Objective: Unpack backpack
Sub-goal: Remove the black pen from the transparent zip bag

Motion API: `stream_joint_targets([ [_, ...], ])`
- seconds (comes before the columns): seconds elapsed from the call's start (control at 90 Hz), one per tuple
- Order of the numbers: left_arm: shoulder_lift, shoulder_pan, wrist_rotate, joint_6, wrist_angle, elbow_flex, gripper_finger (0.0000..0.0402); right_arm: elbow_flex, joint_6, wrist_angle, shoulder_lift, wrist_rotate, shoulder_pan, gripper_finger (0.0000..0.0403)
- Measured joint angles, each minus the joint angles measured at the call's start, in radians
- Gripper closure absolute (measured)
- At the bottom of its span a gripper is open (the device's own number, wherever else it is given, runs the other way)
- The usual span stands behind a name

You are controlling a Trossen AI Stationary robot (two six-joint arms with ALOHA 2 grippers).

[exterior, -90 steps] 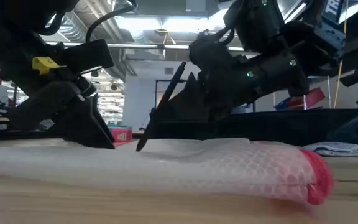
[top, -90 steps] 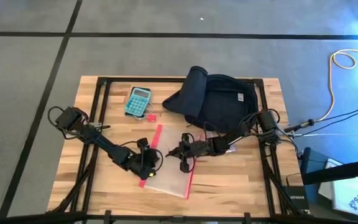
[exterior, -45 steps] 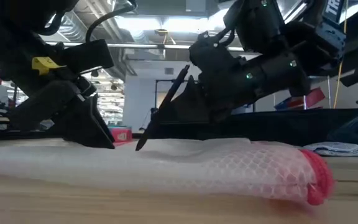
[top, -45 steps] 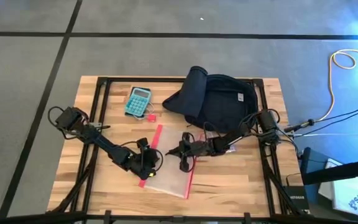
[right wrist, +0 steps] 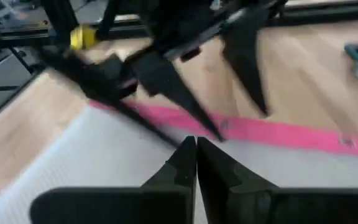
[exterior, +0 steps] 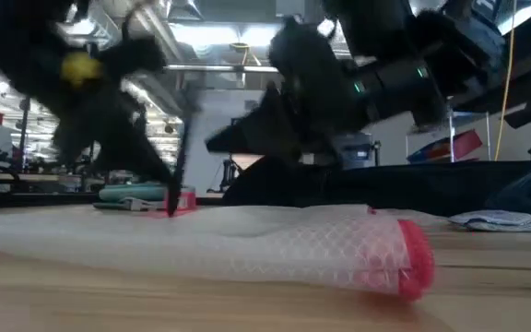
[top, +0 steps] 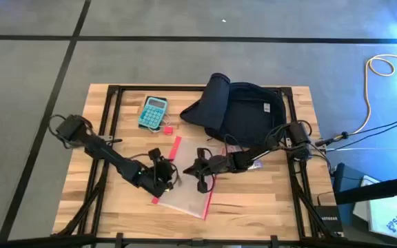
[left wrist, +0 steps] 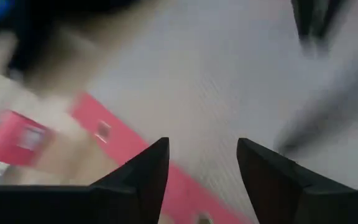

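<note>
**Two tools over the mesh pouch, backpack at the far edge**

While both arms reached toward the middle of the tabletop, the backpack lay well apart from them at the far side, dark navy, with one flap folded up at its left end. Only a low dark strip of it showed in the low view, behind the right arm.

A clear mesh pouch with red edges lay flat between the arms. The left tool hung over the pouch's left red edge; its wrist view showed the two fingers spread apart with nothing between them, though the pouch beneath was heavily blurred. The right tool hovered over the pouch's upper right part, and its wrist view showed the fingers pressed together. Whether any pouch fabric was pinched there could not be made out.

A teal calculator sat near the far left corner, with a small red piece just beside it, too small to identify.
</note>
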State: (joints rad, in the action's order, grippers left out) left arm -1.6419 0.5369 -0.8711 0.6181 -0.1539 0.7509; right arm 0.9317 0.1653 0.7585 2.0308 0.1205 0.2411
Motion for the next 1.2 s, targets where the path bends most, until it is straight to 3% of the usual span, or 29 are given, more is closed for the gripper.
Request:
stream_joint_targets([
  [0.278, 0.284, 0.060, -0.141, 0.115, -0.375, 0.000, 0.0227, 0.229, -0.097, -0.332, -0.005, -0.045, -0.041, 0.0401],
  [0.378, 0.342, 0.095, -0.102, 0.115, -0.414, 0.000, 0.0227, 0.302, -0.182, -0.519, -0.005, -0.133, -0.041, 0.0402],
  [0.522, 0.347, 0.153, 0.006, 0.049, -0.362, -0.017, 0.0227, 0.424, -0.343, -0.821, 0.017, -0.124, -0.005, 0.0381],
  [0.644, 0.320, 0.202, 0.134, 0.021, -0.285, -0.053, 0.0227, 0.552, -0.464, -1.002, 0.062, -0.190, 0.002, 0.0324],
  [0.889, 0.237, 0.277, 0.296, -0.091, 0.147, -0.185, 0.0227, 0.836, -0.797, -1.376, 0.196, -0.157, 0.024, 0.0194],
  [1.011, 0.176, 0.309, 0.317, -0.116, 0.282, -0.213, 0.0227, 0.897, -0.985, -1.459, 0.243, -0.155, 0.039, 0.0192],
  [1.2, 0.091, 0.338, 0.279, -0.019, 0.304, -0.221, 0.0227, 0.900, -1.163, -1.488, 0.289, -0.112, 0.073, 0.0233],
])
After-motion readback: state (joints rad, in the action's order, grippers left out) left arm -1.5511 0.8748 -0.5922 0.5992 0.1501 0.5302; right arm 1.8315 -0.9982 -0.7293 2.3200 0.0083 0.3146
